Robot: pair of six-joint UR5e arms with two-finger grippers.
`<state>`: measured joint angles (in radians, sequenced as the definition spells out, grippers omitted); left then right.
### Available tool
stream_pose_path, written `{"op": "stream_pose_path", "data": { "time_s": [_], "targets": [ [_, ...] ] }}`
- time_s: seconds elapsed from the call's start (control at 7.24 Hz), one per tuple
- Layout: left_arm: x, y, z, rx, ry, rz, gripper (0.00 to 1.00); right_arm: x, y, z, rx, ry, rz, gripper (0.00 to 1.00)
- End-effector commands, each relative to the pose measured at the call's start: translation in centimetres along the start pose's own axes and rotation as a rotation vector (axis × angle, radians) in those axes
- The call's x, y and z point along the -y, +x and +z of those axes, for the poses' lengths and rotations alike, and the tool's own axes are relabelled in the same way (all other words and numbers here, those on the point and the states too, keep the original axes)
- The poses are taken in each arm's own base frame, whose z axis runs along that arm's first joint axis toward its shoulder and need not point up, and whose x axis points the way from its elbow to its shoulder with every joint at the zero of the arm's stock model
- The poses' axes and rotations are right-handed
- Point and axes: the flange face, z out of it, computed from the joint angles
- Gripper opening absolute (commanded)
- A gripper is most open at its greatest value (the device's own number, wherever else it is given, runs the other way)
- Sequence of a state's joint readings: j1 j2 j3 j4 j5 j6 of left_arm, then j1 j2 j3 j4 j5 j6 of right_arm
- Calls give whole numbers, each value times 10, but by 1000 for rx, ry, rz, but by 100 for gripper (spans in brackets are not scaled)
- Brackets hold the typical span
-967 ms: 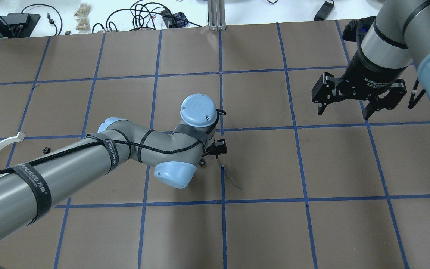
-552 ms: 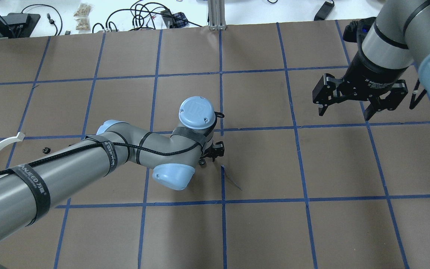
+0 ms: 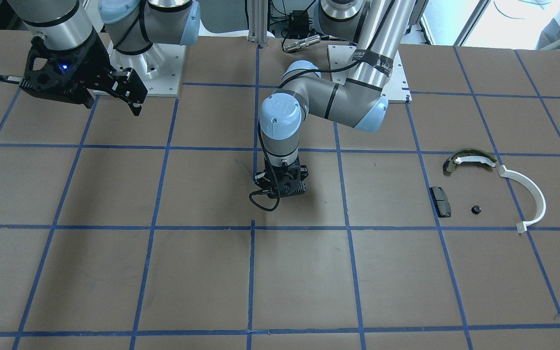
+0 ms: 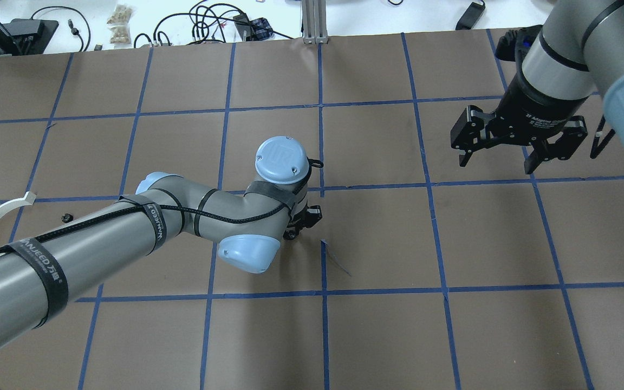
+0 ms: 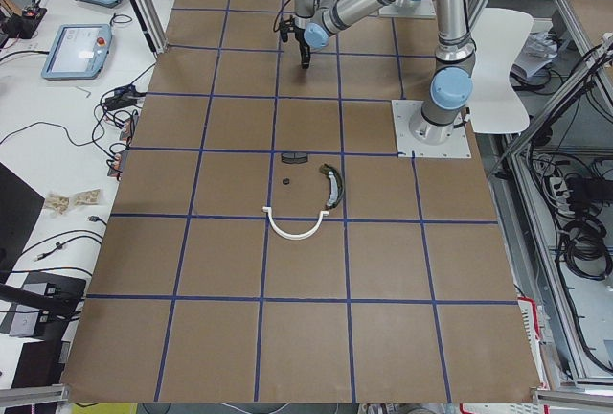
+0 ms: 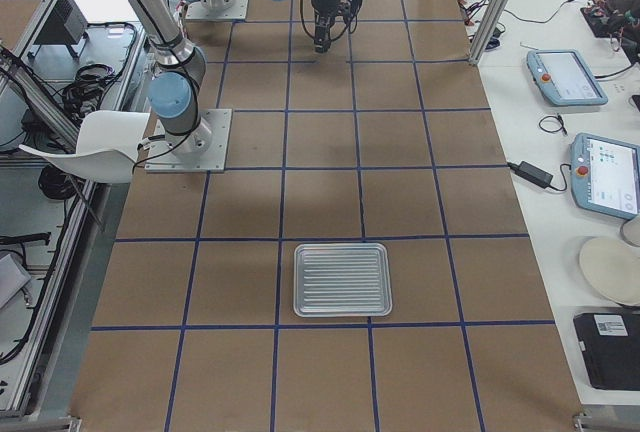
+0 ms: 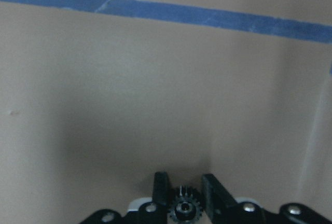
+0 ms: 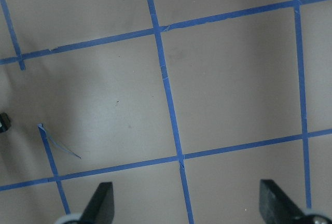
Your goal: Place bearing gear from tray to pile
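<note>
My left gripper (image 7: 184, 195) is shut on a small black toothed bearing gear (image 7: 184, 209), held between its two fingers low over the brown table near its middle; the gripper also shows in the front view (image 3: 282, 187) and the overhead view (image 4: 304, 221). The pile lies well off to that arm's side: a white curved arc (image 3: 528, 199), an olive brake shoe (image 3: 469, 159), a black rectangular pad (image 3: 440, 201) and a small black part (image 3: 476, 210). The silver tray (image 6: 340, 280) lies far from both arms. My right gripper (image 4: 497, 162) is open and empty above the table.
The table is brown paper with a blue tape grid; a loose curl of tape (image 4: 336, 260) lifts off it just right of the left gripper. Cables and boxes (image 4: 209, 21) lie beyond the far edge. The left arm's elbow (image 4: 247, 252) is raised high.
My left gripper has moved a little to the left, toward the pile's side, with the gear in it. The right gripper has hardly moved and stays open.
</note>
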<state>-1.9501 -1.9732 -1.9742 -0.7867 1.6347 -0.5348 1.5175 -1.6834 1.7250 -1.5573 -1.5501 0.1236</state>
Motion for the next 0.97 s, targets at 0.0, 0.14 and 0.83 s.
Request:
{"op": "stream_pose_path", "data": {
  "time_s": [0.0,0.14,0.83],
  "targets": [
    [28,-11,-19,-5,25,0,0,0,-2,-3,6,7,-2,100],
    [69,-49,-33,11,-4,4,0,1,-3,-4,8,8,-4,100],
    [188,-433,-21,-18,-103,101,0,7,-3,-3,-1,3,-4,100]
  ]
}}
